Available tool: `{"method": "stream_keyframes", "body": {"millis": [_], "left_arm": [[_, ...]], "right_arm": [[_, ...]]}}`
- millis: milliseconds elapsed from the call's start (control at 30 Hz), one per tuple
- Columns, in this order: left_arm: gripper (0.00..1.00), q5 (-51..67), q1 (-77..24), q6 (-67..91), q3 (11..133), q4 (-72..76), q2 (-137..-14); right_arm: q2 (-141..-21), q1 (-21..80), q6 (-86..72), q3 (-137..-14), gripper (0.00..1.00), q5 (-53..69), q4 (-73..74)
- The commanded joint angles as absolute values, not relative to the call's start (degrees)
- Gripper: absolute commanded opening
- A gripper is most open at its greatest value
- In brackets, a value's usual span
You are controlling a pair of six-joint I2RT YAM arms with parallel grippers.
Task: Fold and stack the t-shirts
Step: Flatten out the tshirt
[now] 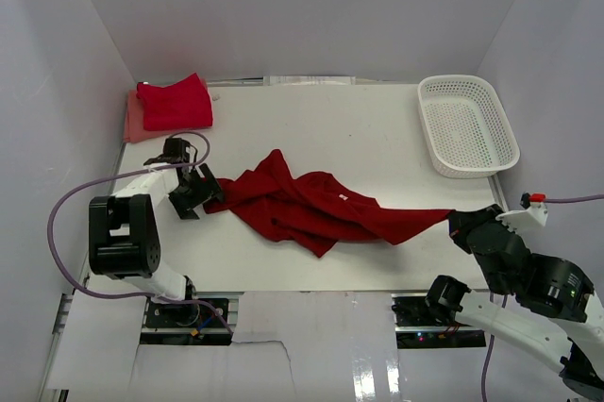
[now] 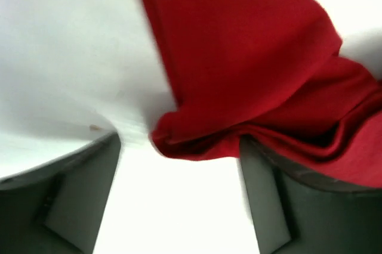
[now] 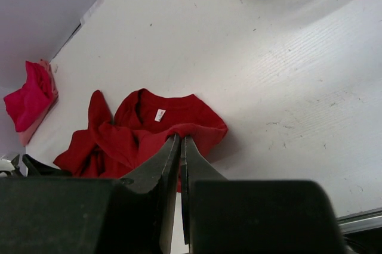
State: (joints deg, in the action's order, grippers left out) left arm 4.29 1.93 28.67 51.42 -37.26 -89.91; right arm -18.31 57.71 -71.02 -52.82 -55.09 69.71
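- The worktop (image 1: pixel 377 138) is white and flat, with a few thin scratches.
- Plain pale grey walls (image 1: pixel 311 6) stand along its left, far and right edges.
- A white basket (image 1: pixel 467 125) full of little holes sits in the far right corner.
- A purple cable (image 1: pixel 57 232) loops beside the left arm, by the left edge.
- The loose red t-shirt (image 1: pixel 311 206) lies in the middle of the worktop, a bit closer to the near edge.
- It is deep red and all crumpled, with lots of folds.
- It is pulled out long from left to right and ends in a thin point on the right.
- A small white label (image 3: pixel 159 115) shows inside its neck.
- The left claw (image 2: pixel 179 141) is at the left end of this shirt.
- Its fingers stand wide apart and grip nothing; a bunched edge of the cloth lies between them.
- The right claw (image 3: pixel 180 139) is near the near right corner.
- Its fingers are squeezed tight together on the thin right end of the shirt.
- In the far left corner a folded red t-shirt (image 1: pixel 175 103) lies on top of a pink t-shirt (image 1: pixel 132 124).
- The pink one peeks out on the left side.
- This little pile is well apart from the loose shirt.
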Motion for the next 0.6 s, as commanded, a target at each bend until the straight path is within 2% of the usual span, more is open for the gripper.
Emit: {"method": "stream_keyframes", "body": {"millis": [0,100,200,300,400,567], "left_arm": [[0.98,3.52,4.04,31.11,51.76,-38.23,-83.87],[0.98,4.64,4.22,30.16,54.91,-36.75,-79.74],[0.98,12.29,2.73,27.52,60.35,-32.09,-78.66],[0.98,15.38,-3.67,25.23,65.29,-27.17,-81.46],[0.94,15.73,-7.82,25.49,76.26,-29.43,-90.32],[0.96,17.76,-11.95,22.43,97.33,-39.96,-107.89]], "right_arm": [[-17.93,57.74,-70.50,-56.25,0.08,-59.94,70.14],[-20.65,58.01,-69.09,-55.64,0.08,-57.84,69.09],[-23.02,58.09,-67.68,-52.57,0.08,-55.29,64.36],[-23.90,58.10,-63.99,-50.19,0.08,-53.35,59.60],[-26.01,58.10,-61.79,-50.97,0.08,-52.39,57.13],[-29.18,58.10,-59.77,-52.12,0.08,-50.10,55.73]]}}
